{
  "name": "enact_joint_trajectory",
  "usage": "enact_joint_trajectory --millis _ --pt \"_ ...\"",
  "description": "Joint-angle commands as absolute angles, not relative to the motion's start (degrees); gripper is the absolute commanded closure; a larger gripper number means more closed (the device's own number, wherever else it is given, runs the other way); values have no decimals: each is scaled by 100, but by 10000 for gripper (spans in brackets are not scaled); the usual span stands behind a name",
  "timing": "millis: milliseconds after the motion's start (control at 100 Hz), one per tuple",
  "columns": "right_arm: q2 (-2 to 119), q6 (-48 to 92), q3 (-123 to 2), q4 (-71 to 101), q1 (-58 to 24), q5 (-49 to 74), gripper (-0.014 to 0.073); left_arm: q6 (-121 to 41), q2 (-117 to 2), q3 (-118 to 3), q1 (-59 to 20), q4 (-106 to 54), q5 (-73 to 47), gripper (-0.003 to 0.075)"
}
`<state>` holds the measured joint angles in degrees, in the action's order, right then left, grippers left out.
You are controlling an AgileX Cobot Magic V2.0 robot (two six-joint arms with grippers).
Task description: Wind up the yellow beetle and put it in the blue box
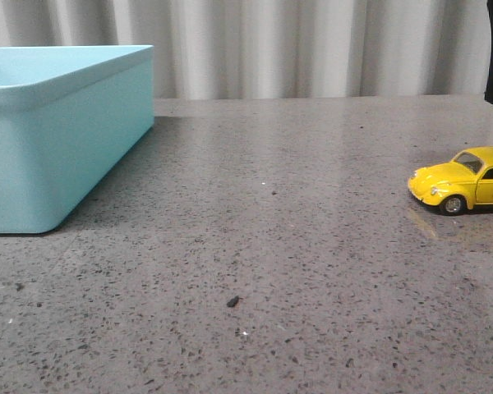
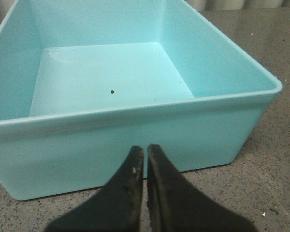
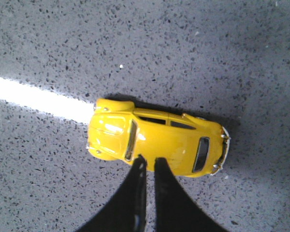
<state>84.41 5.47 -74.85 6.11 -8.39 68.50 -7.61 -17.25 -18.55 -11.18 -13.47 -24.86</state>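
Right gripper [image 3: 148, 162] above yellow beetle [image 3: 157, 142], blue box [image 1: 66, 131] well apart

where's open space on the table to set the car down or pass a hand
Wide bare tabletop lies between the blue box at the left and the yellow beetle at the right. Box floor is bare but for a dark speck.

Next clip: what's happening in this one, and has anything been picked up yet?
Nothing is held yet. The yellow beetle sits on its wheels on the speckled table, far to the right of the blue box. The right gripper hovers above the car with its fingers nearly together, not gripping it. The left gripper, also nearly closed, waits just outside the box's near wall. The box holds only a tiny dark speck.
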Motion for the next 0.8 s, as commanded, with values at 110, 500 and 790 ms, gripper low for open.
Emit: enact_joint_trajectory --millis 110,500,790 --pt "8512 542 -7676 623 -850 6858 634 -744 -1815 -2018 -1170 -1378 -2020 741" --pt "8705 542 -7676 736 -850 6942 634 -744 -1815 -2018 -1170 -1378 -2020 741" --pt "8898 542 -7676 736 -850 6797 635 -744 -1815 -2018 -1170 -1378 -2020 741"
